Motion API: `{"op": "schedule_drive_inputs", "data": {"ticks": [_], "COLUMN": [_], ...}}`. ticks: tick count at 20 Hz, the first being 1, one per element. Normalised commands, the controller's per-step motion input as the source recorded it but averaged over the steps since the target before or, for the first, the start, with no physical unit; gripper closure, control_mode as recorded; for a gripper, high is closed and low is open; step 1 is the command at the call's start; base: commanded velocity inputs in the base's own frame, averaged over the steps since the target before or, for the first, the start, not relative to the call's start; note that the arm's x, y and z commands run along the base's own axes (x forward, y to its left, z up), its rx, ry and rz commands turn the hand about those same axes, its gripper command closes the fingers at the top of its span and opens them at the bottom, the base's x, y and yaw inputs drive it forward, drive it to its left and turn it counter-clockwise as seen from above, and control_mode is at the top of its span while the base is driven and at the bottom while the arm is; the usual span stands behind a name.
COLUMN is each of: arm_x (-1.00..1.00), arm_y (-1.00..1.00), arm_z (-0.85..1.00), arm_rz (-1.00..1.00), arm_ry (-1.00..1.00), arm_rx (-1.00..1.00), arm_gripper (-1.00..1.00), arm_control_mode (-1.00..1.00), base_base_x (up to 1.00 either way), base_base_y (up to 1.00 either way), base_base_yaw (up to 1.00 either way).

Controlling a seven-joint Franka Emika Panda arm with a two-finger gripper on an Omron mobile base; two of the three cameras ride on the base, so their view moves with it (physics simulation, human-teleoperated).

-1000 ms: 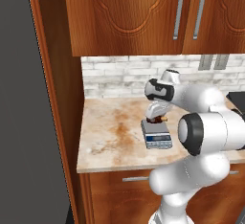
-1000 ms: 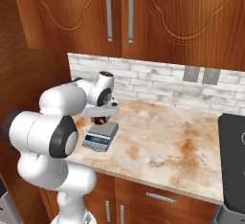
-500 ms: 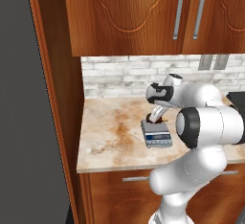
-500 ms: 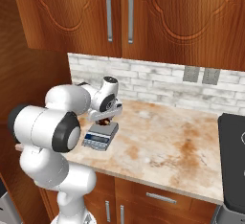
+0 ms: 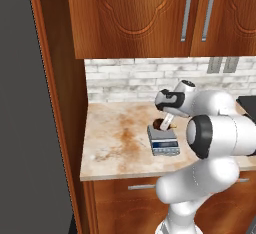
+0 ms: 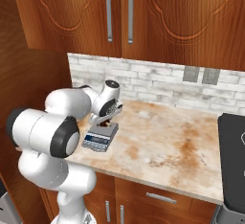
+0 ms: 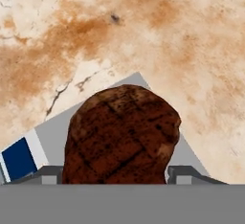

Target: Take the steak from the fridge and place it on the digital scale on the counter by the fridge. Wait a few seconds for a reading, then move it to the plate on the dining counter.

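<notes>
Steak (image 7: pixel 122 137), dark red-brown lump, clenched in end effector (image 7: pixel 122 173) over flat grey scale (image 7: pixel 57 132), centre frame; lower gently, release squarely.

Brown wall cabinets (image 5: pixel 150 13) with silver handles at 12 o'clock; pale brick backsplash (image 6: pixel 158 82) below; tall wooden side panel (image 5: pixel 57 103) at 9 o'clock.

One steak (image 7: pixel 122 134) sits over one digital scale (image 5: pixel 164 141), which carries one dark blue display strip (image 7: pixel 18 158). One bench (image 6: pixel 162 144) of marbled beige stone carries them. One claw (image 5: pixel 165 124) hangs by the steak. Above the bench, the wall cupboards show two upright silver handles (image 6: pixel 119 14). Two grey wall sockets (image 6: pixel 201 75) sit in the brick backsplash. Under the bench's front edge, one drawer handle (image 6: pixel 161 198) shows on the right side.
</notes>
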Motion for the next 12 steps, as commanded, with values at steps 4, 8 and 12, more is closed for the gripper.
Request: {"op": "schedule_drive_inputs", "data": {"ticks": [4,8,12], "arm_x": [-0.18,0.0,0.0], "arm_y": [0.02,0.0,0.0], "arm_z": [0.0,0.0,0.02], "arm_rz": [0.04,0.04,0.03], "arm_ry": [-0.13,-0.11,-0.06], "arm_rx": [0.0,0.0,0.0], "arm_gripper": [-1.0,-1.0,-1.0], "arm_control_mode": [-1.0,-1.0,-1.0], "base_base_x": [0.0,0.0,0.0], "base_base_y": [0.0,0.0,0.0], "base_base_yaw": [0.0,0.0,0.0]}}
